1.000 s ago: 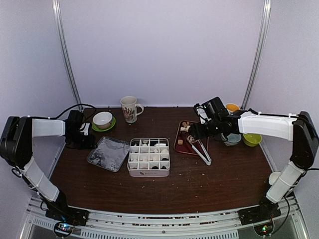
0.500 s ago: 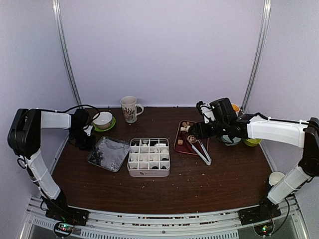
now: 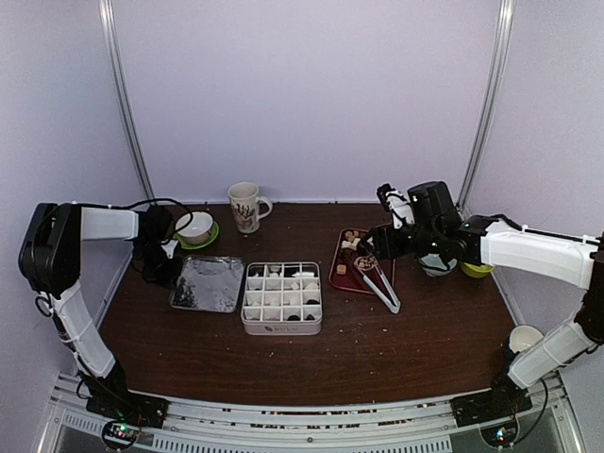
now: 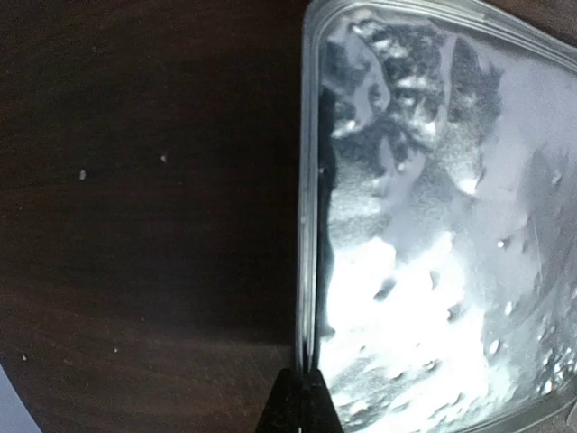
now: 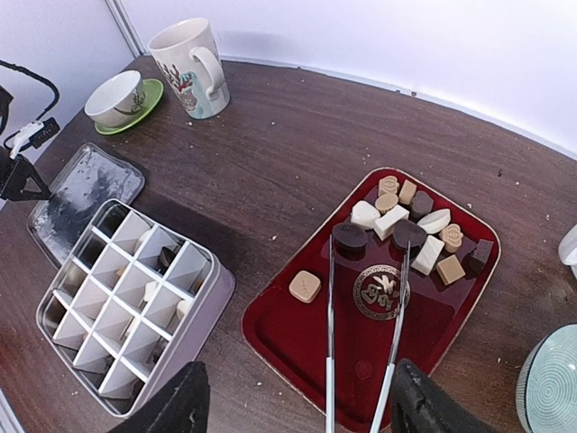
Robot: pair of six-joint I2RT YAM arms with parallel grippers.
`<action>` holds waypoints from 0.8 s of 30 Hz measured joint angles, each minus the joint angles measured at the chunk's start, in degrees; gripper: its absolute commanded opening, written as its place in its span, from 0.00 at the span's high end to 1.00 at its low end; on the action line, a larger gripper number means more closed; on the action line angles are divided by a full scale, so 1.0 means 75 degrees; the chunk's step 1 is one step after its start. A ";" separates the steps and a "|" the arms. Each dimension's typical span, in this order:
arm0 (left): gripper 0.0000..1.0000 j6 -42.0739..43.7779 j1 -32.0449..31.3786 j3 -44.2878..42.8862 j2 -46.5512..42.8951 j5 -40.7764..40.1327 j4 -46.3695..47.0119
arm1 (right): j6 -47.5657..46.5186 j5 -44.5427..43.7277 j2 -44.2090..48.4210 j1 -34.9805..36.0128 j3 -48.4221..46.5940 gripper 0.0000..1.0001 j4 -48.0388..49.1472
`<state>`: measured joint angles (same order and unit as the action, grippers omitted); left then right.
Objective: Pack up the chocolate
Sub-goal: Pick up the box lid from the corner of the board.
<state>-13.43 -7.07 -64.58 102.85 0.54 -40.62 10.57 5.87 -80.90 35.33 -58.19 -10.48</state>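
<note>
The chocolate (image 5: 410,221), in dark, tan and white pieces, lies at the far end of a red tray (image 5: 297,338), with one tan piece (image 5: 305,286) apart. More pieces sit in the gridded tin box (image 5: 209,302). White tongs (image 5: 330,361) lie on the tray. My right gripper (image 5: 302,397) hovers open above the tongs' handle end, fingers well clear on both sides. My left gripper (image 4: 302,401) is shut on the left rim of the silver metal lid (image 4: 433,271). From above, the lid (image 3: 206,283) lies flat left of the box (image 3: 281,327).
A patterned mug (image 3: 245,206) and a white bowl on a green saucer (image 3: 194,227) stand at the back left. Small bowls (image 3: 440,265) and a green one (image 3: 478,269) crowd the right arm. A white cup (image 3: 520,336) sits at the right edge.
My left gripper has closed on the lid's rim, and the lid has swung from askew to square beside the box. The right arm has risen slightly over the tray.
</note>
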 measured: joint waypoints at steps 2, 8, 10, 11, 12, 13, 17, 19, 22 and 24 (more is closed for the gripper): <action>1.00 -0.0023 -0.0070 0.0073 -0.0289 -0.0093 -0.0006 | -0.0006 0.0096 0.0108 0.0000 0.0041 0.31 0.0006; 1.00 -0.0108 -0.0230 0.0315 -0.1687 -0.0373 0.0023 | -0.0099 0.0580 0.0446 0.0050 0.0087 0.29 0.0108; 1.00 -0.0125 -0.0286 0.0463 -0.2177 -0.0440 0.0085 | -0.0184 0.0743 0.0574 0.0111 0.0087 0.27 0.0181; 1.00 -0.0134 -0.0306 0.0536 -0.2387 -0.0440 0.0099 | -0.0219 0.0813 0.0641 0.0163 0.0087 0.25 0.0198; 1.00 -0.0137 -0.0323 0.0595 -0.2556 -0.0437 0.0114 | -0.0256 0.0854 0.0694 0.0233 0.0085 0.24 0.0213; 1.00 -0.0140 -0.0347 0.0667 -0.2742 -0.0437 0.0146 | -0.0315 0.0883 0.0737 0.0318 0.0079 0.23 0.0216; 1.00 -0.0137 -0.0423 0.0833 -0.3585 -0.0414 0.0175 | -0.0562 0.0933 0.0883 0.0755 -0.0017 0.13 0.0213; 1.00 -0.0134 -0.0423 0.0848 -0.4086 -0.0391 0.0195 | -0.0629 0.0912 0.0901 0.0930 -0.0189 0.02 0.0198; 1.00 -0.0137 -0.0423 0.0848 -0.4744 -0.0344 0.0233 | -0.0571 0.0868 0.0959 0.1081 -0.0434 0.00 0.0265; 1.00 -0.0143 -0.0423 0.0851 -0.5091 -0.0242 0.0248 | -0.0548 0.0787 0.1099 0.1093 -0.0478 0.00 0.0402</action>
<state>-14.50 -10.24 -58.19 64.66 -1.28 -38.76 6.46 11.77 -72.66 43.53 -61.78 -7.46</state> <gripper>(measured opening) 0.013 0.997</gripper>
